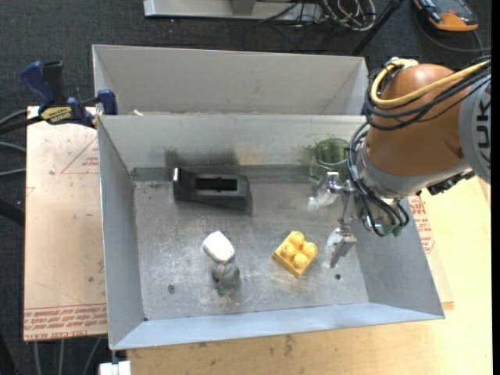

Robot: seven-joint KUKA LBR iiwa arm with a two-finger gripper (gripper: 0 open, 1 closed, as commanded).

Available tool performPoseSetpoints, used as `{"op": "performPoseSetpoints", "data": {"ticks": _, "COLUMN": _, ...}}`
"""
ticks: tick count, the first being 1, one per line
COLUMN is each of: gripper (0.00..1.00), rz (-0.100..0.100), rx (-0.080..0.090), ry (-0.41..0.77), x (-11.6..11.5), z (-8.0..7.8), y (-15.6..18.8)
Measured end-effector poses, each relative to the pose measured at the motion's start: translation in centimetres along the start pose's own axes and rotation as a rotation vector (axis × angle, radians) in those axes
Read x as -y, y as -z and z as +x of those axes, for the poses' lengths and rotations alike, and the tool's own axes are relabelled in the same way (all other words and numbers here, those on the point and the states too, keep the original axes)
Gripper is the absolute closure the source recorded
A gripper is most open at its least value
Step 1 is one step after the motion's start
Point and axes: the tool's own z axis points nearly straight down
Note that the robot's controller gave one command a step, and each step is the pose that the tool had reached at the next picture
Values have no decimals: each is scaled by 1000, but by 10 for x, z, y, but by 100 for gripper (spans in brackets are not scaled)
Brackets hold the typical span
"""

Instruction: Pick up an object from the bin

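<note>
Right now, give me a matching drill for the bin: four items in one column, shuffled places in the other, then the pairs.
1 black box
2 white lump
3 yellow studded brick
4 greenish cup

A just left of the tool
B back right corner
C by the back wall, left
D front, beside a grey lump

Pairs: 1-C, 2-D, 3-A, 4-B

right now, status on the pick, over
Gripper inside bin, right side. Yellow studded brick just left of it, apart. White lump, grey piece farther left. Nothing between.
</note>
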Motion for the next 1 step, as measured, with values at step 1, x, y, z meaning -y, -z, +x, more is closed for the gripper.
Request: {"op": "performPoseSetpoints", "data": {"ticks": 1, "gripper": 0, "rz": 0, "rx": 8, "ry": 0, "x": 0, "z": -1, "y": 4}}
